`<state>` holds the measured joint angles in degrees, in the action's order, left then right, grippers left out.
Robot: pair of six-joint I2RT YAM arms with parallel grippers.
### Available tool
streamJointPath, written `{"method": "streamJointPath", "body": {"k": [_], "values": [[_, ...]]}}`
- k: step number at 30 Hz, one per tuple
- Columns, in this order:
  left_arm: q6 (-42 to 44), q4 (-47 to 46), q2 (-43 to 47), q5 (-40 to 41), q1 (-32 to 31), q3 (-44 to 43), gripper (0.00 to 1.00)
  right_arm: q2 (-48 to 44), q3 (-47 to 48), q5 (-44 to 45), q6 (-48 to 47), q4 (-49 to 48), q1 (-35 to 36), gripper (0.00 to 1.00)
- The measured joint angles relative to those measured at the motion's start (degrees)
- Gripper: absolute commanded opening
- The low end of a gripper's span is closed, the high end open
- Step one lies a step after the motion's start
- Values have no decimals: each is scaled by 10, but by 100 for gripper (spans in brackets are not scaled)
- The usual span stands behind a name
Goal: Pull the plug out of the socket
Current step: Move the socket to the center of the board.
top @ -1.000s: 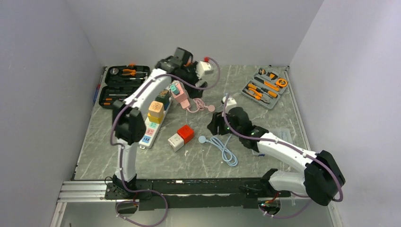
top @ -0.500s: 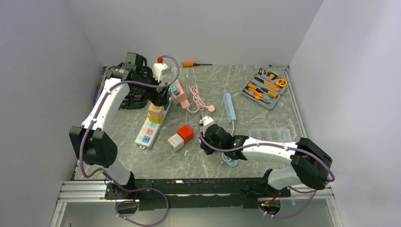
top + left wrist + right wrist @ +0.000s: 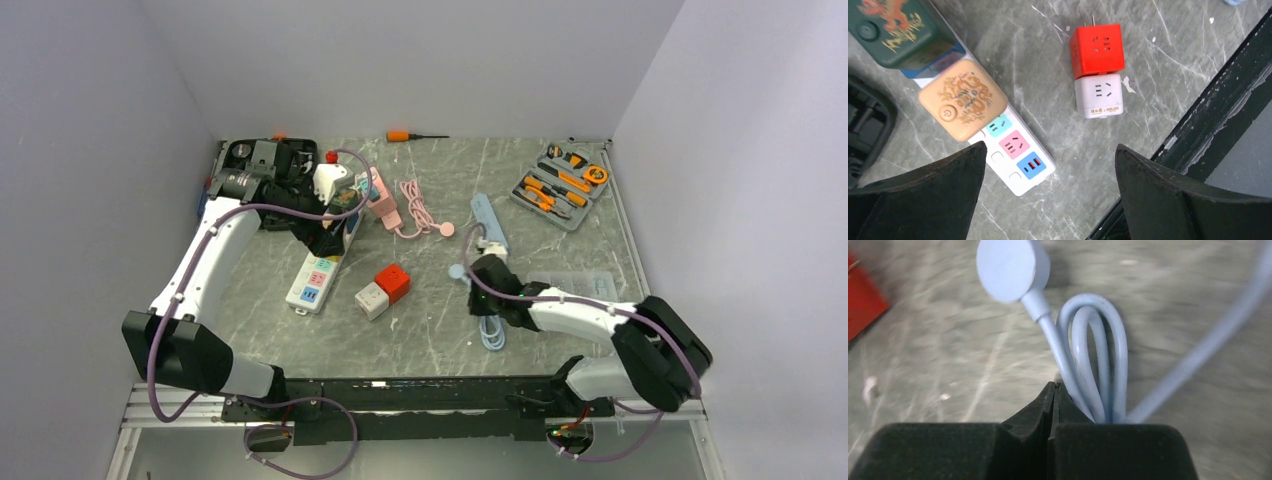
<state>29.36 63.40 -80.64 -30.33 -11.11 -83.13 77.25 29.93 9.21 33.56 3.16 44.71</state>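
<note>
Step in hand: the approach, by my judgement. No plug was gripped and none was off the strip.
Left gripper: my left gripper [image 3: 1047, 150] was released, jaws spread wide and holding nothing. It hung above the white power strip [image 3: 1020, 162].
Task's thing: the tan plug [image 3: 963, 100] sat pushed into the power strip, at 10 o'clock from the midpoint of my left gripper in the left wrist view.
Second plug: a dark green plug [image 3: 895, 30] sat next along the strip, further out toward 10 o'clock. I could not tell which of the two was meant; the tan one was nearer.
Right gripper: my right gripper [image 3: 1054, 387] was clenched on nothing, jaws meeting. It was low over the tabletop [image 3: 1158, 75], just beside the pale blue cable [image 3: 1118, 350], at 3 o'clock from the strip in the top view and well apart from it.
Bystanders: the red cube [image 3: 1097, 50] and the white cube [image 3: 1098, 95] touched each other at 1 o'clock from my left gripper, apart from the strip.
Next move calls for: shifting my left gripper toward 10 o'clock until the tan plug lies between the jaws, then lowering, closing on two opposite flat sides and pulling straight up.
Risk: the strip looked loose and could lift with the plug, so my right gripper may be needed to press its free end down.
</note>
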Motion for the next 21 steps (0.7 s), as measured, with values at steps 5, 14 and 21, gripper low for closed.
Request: {"method": "streamJointPath", "body": {"k": [5, 14, 21], "values": [[11, 3, 3, 3, 0, 34, 99, -74, -17, 44, 44, 81, -62, 7], [31, 5, 3, 0, 0, 45, 99, -162, 39, 15, -7, 121, -74, 24], [44, -2, 32, 7, 0, 73, 99, 11, 209, -59, -94, 63, -53, 8]]}}
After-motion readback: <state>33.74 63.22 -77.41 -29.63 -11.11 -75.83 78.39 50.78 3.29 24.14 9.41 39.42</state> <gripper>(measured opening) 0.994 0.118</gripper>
